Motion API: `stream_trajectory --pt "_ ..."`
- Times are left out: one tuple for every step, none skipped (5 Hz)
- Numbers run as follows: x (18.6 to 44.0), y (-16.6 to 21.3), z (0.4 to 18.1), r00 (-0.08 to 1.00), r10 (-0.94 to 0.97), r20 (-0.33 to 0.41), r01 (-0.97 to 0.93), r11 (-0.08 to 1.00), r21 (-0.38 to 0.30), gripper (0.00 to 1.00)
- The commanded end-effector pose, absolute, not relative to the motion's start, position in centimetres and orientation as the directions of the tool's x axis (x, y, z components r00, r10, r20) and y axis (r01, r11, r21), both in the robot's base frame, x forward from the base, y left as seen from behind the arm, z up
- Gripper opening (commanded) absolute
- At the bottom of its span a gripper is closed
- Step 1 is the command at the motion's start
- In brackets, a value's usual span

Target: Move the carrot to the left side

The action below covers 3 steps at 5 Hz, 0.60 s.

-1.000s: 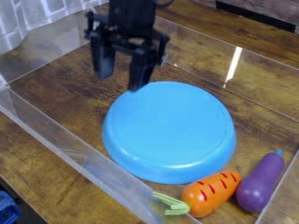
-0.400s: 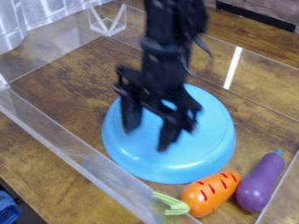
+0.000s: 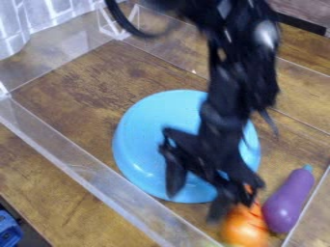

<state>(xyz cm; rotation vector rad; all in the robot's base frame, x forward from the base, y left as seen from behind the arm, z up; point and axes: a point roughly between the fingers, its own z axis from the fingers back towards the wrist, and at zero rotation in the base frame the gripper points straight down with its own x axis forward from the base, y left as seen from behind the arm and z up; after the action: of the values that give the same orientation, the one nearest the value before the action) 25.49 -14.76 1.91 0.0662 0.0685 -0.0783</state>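
Right now my tool (image 3: pixel 222 185) hangs low over the near right part of the table (image 3: pixel 77 92), its dark fingers (image 3: pixel 177 174) pointing down across the near rim of the blue plate (image 3: pixel 149 140). The picture is smeared by motion there, so I cannot tell how wide the jaws stand, and I see nothing clearly held between them. The arm (image 3: pixel 238 68) leans in from the far side and crosses over the plate, which I take as the plain way to reach the toys that lie in front of it.

The carrot (image 3: pixel 242 227) sits just beside and below the fingertips, at the bottom edge of the view, partly hidden by the tool; only its orange body shows, and I cannot make out the green top. Whether the fingers touch it I cannot say. The purple eggplant (image 3: pixel 291 199) lies close on the carrot's right, upright-leaning, so a careless close could catch it too.

I judge this as the reach for the carrot, with the grasp not yet made. The clear plastic wall (image 3: pixel 58 145) runs along the near left side, and the open wood beyond the plate is where the carrot should go
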Motion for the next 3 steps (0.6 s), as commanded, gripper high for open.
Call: stream_trajectory --pt "25.90 -18.31 2.98 0.984 -0.178 -0.026 0.179 0.983 0.043 0.00" --pt "26.50 -18.74 3.29 0.972 -0.235 -0.026 0.235 0.971 0.029 0.00" --pt "26.56 -18.43 3.19 0.958 -0.285 -0.032 0.285 0.958 0.021 0.00"
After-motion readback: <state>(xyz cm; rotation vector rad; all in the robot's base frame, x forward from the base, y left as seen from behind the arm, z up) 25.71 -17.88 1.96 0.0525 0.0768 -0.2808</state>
